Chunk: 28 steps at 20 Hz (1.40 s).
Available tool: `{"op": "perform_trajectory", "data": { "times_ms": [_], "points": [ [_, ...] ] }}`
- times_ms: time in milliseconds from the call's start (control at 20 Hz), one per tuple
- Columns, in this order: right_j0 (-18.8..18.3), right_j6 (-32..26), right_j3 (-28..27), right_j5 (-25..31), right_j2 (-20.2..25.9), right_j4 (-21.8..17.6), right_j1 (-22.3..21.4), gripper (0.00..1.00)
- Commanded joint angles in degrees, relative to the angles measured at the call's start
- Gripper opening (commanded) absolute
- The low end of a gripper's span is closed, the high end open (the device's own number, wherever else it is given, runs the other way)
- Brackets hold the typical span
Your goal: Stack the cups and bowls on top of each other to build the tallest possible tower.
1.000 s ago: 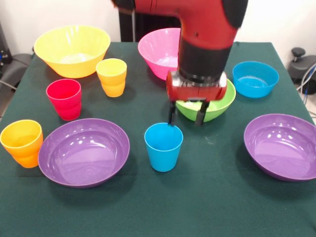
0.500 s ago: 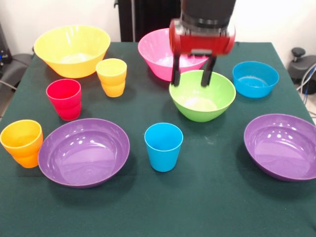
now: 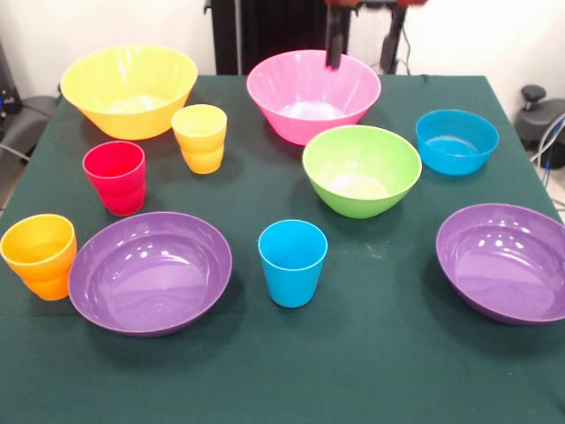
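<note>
Nothing is stacking yet: the orange-yellow bowl [image 3: 129, 88], pink bowl [image 3: 313, 93], two purple bowls [image 3: 150, 270] and lime green bowl [image 3: 361, 169] are all sitting apart on the bench [image 3: 371, 353]. The blue cup [image 3: 292, 261] is standing upright, alone. The gripper [image 3: 362, 49] is hanging empty, fingers apart; glossy, stepped cups risk slipping or toppling.

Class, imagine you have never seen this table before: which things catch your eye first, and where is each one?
Brightest are the big glossy bowls at the far edge of the green cloth: a deep orange-yellow plastic bowl at the left and a pink plastic bowl near the middle. Two wide shallow purple bowls sit at the near left and right, with a small blue plastic cup upright between them. The gripper shows only at the top edge, fingers apart.
</note>
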Motion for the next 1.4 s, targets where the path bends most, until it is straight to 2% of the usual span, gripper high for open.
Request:
{"op": "perform_trajectory", "data": {
  "times_ms": [50, 500, 850, 1050, 1200, 1400],
  "points": [
    [3.7, 15.2, 19.0, -9.5, 0.1, 4.6, -4.8, 1.00],
    [10.5, 22.4, 22.2, -18.0, -2.3, 7.0, -1.8, 1.00],
    [16.4, 29.3, 20.8, -26.2, -4.3, 7.2, 5.7, 1.00],
    [18.8, 31.8, 19.9, -28.4, -3.9, 8.2, 9.8, 1.00],
    [20.3, 33.6, 19.1, -30.6, -4.0, 9.2, 12.1, 1.00],
    [20.1, 33.8, 17.7, -32.6, -3.3, 9.7, 14.8, 1.00]
  ]
}}
